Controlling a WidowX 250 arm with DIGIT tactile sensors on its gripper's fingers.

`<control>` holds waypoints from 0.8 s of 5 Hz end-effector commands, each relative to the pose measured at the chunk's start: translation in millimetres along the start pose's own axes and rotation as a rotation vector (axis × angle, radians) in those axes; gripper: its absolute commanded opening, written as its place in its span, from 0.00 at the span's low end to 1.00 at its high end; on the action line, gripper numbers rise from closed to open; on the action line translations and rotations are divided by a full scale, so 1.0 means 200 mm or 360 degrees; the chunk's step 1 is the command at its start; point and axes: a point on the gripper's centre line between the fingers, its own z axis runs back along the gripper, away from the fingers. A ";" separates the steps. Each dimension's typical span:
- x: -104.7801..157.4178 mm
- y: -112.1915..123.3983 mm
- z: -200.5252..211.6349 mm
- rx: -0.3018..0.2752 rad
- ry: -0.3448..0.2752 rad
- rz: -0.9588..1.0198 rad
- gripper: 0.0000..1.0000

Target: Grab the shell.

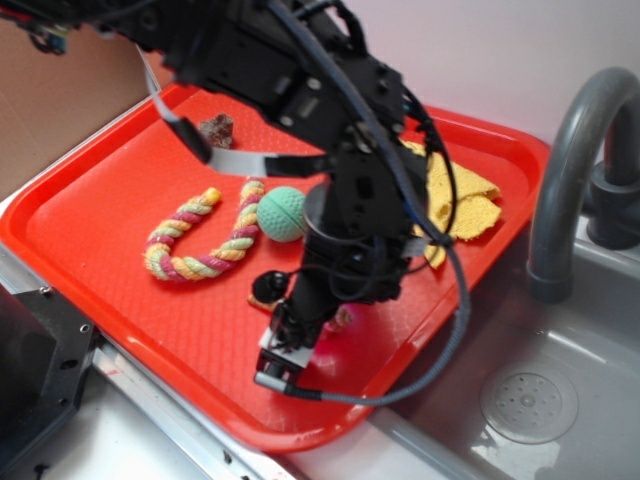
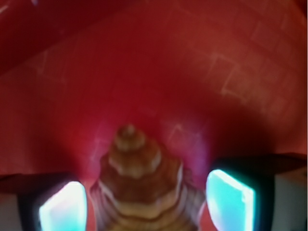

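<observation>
Wrist view: end effector point(image 2: 144, 199) open w/ shell point(image 2: 142, 183) between fingers point(image 2: 228, 199).

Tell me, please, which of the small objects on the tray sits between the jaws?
The shell: its ridged tan spiral sits between the open jaws, while the green ball, rope toy and rock lie farther away.

A red plastic tray point(image 1: 90, 215) holds a striped rope toy point(image 1: 205, 240), green ball point(image 1: 281, 214), yellow cloth point(image 1: 462, 200), dark rock point(image 1: 217, 128) and tan shell point(image 2: 144, 187).

Jaws straddle shell point(image 2: 143, 190), slim gaps both sides; tray point(image 2: 202, 72) ahead bare.
</observation>
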 end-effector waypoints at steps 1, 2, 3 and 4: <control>0.03 -0.03 0.02 0.0024 -0.0058 0.0045 0.00; -0.12 0.07 0.14 0.0003 -0.0094 0.0460 0.00; -0.37 0.14 0.30 -0.0121 -0.0354 0.0826 0.00; -0.59 0.09 0.47 -0.0143 -0.0506 0.1226 0.00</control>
